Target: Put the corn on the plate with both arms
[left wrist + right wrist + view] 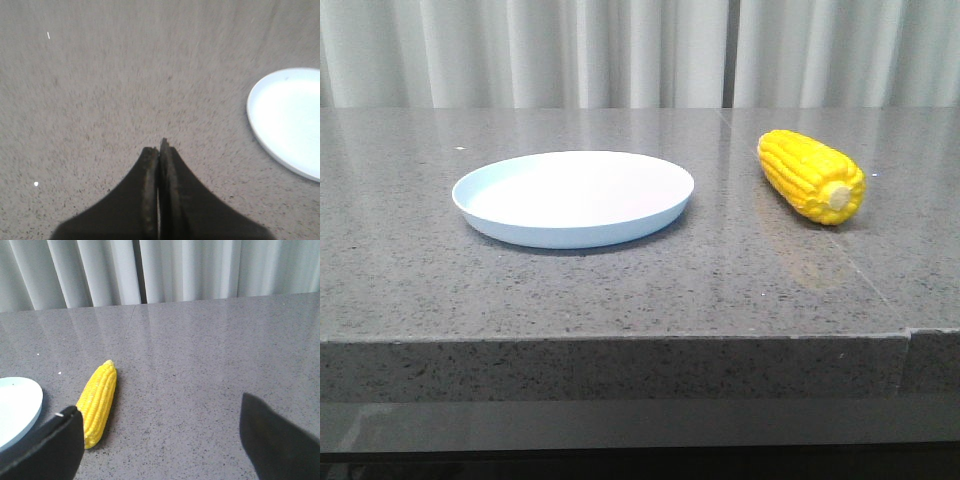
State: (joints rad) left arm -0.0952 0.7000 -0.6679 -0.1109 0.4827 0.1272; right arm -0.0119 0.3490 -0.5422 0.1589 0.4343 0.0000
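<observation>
Corn: short thick cob, bright yellow, kernel rows, pale round stub end facing camera; glossy, toy-like. Lies on its side on table, right of plate, apart from it, not touching.
Plate: round, shallow, pale blue-white plastic, low raised rim; nothing on it. Sits left of centre.
Table: grey speckled stone-look top, polished, faint reflections; seam near front right corner.
Backdrop: pale pleated curtain behind table.
L gripper: black angular fingers pressed together, nothing between; over bare tabletop, plate edge off to one side.
R gripper: fingers spread wide, holding nothing; corn near one fingertip, not between them.
Obstructions: front view shows neither arm; path betw. corn & plate is bare tabletop.
</observation>
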